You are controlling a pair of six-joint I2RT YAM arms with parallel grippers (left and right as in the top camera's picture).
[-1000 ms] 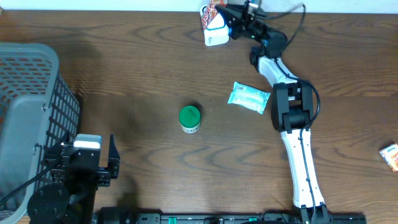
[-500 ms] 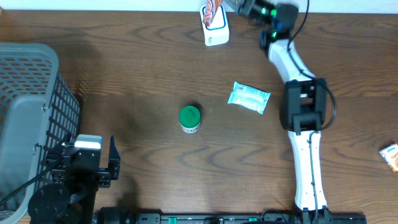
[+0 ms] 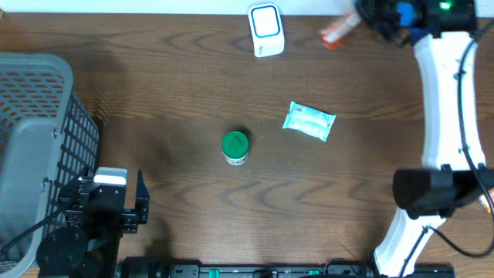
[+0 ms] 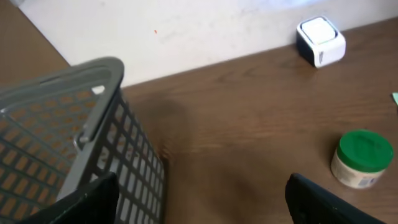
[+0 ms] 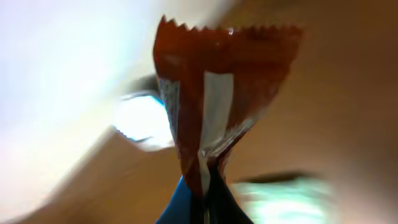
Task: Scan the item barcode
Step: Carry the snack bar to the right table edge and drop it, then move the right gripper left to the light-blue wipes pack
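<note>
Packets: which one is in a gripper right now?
The orange-red packet, pinched by the shut right gripper at the far edge of the table. The teal packet lies loose mid-table, nothing touching it.

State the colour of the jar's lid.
Green; the lid shows best in the left wrist view.

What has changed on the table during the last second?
The right end effector, shut on the orange packet, swung right, away from the scanner. The scanner, green-lidded jar, teal packet and basket stayed put.
</note>
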